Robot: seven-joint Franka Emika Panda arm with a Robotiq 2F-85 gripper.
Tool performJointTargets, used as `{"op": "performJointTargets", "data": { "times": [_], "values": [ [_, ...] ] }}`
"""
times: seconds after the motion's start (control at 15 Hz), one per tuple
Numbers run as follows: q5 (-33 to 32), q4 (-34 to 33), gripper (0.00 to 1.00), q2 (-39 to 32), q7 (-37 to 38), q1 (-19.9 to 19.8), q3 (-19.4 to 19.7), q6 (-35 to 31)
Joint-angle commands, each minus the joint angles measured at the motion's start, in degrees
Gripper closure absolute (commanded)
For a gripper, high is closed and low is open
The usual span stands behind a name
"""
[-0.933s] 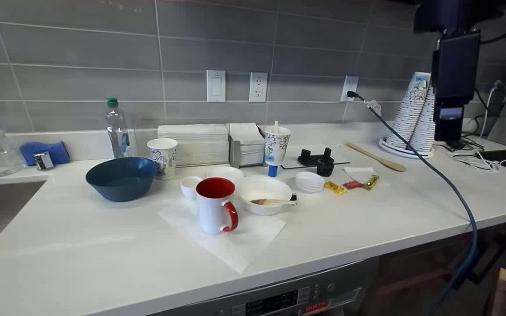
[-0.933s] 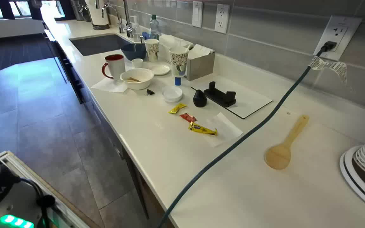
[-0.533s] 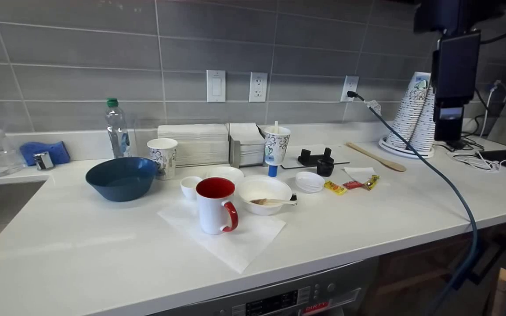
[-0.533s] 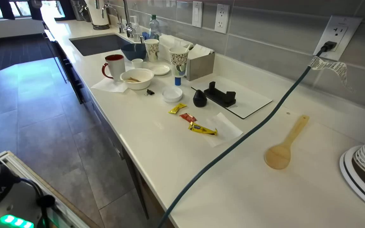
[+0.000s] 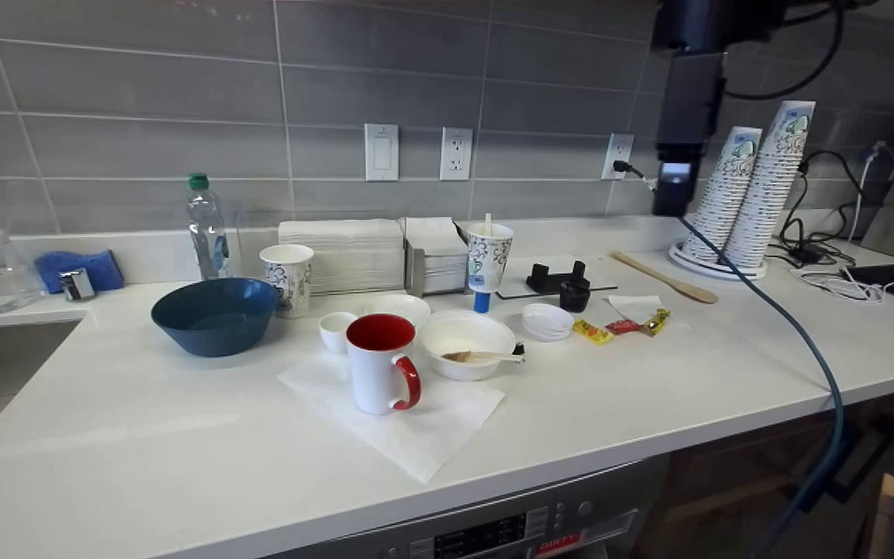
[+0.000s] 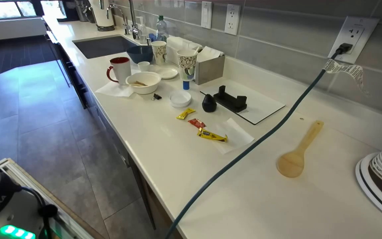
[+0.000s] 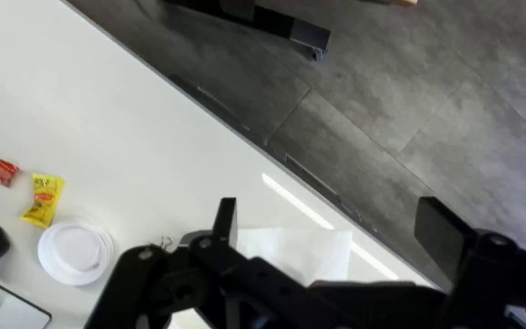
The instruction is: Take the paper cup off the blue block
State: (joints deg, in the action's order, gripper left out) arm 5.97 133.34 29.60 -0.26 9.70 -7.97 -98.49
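The paper cup (image 5: pixel 491 252) is white with a printed swirl pattern and has a pale stick standing in it. It sits upright on the small blue block (image 5: pixel 481 302), beside the napkin holder. Cup (image 6: pixel 187 63) and block (image 6: pixel 186 85) show in an exterior view from another side too. Neither shows in the wrist view. My gripper (image 5: pixel 674 194) hangs high above the counter, to the right of the cup and well apart from it. In the wrist view the gripper (image 7: pixel 329 221) has its fingers wide apart with nothing between them.
A blue cord (image 5: pixel 792 318) runs from the wall outlet across the counter. Near the cup stand a white bowl (image 5: pixel 469 371), a black holder (image 6: pixel 232 99), a black pear-shaped object (image 6: pixel 209 103) and the napkin holder (image 6: pixel 211 69). Tall cup stacks (image 5: pixel 777 178) stand at the right.
My gripper has moved left and slightly up in the exterior view where it shows, uncovering a cup stack. The dark arm parts at the upper left of an exterior view are gone. Objects have not moved.
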Motion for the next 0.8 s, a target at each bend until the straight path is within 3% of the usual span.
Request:
{"op": "performJointTargets", "data": {
  "times": [0.0,0.33,0.6,0.73],
  "values": [
    [5.3,-6.0,0.0,-9.2,-5.7,-0.5,4.5,-6.5],
    [18.7,-10.8,0.0,-20.5,-6.3,-2.1,8.7,-16.6],
    [29.3,-13.2,0.0,-29.1,-7.0,-4.6,9.9,-24.9],
    [33.5,-13.0,0.0,-32.8,-6.9,-6.0,9.5,-32.5]
  ]
}}
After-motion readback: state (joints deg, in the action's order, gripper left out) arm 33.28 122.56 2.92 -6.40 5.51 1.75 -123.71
